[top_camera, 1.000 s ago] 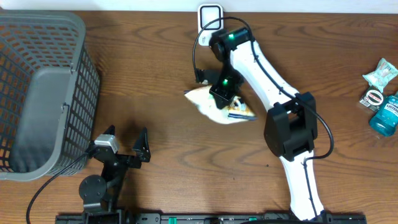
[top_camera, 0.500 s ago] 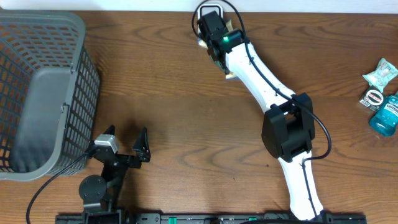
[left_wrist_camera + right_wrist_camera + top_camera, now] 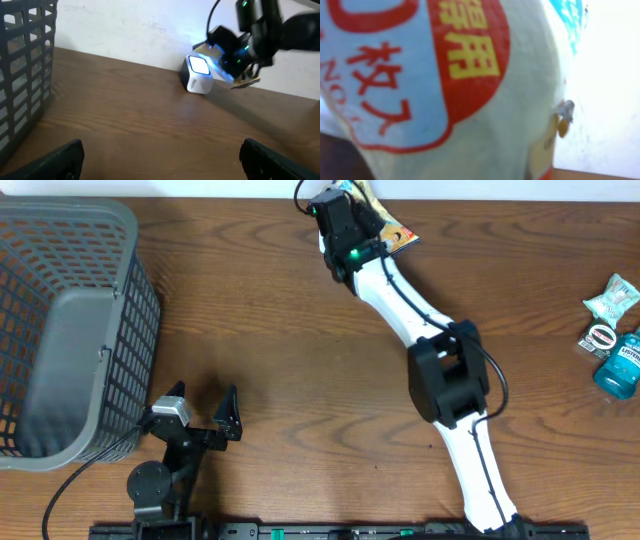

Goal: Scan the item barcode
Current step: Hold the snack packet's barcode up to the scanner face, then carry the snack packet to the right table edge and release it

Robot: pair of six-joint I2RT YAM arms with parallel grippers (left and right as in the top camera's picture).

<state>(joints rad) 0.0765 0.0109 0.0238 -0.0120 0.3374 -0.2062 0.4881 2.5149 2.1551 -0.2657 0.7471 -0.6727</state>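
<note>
Packet, from overhead, is at the far edge of the desk, clamped in the closed right pincer; the left pincer gapes wide, empty. Left wrist view: a lit scanner stands just beside the packet. Right wrist view: its red, white and blue print fills most of the picture.

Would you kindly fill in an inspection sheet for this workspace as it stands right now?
Surface: brown wooden table, bare in the middle.
Job's things: printed packet held up at the far edge, beside the lit scanner.
Clutter: grey basket on the left; teal bottle and two small items at the right edge.
End effectors: left end effector open and empty near the front edge; right end effector shut on the packet.
Cables: black cable from the left arm's base; another loops beside the right arm.
Surroundings: white wall behind the table.
</note>
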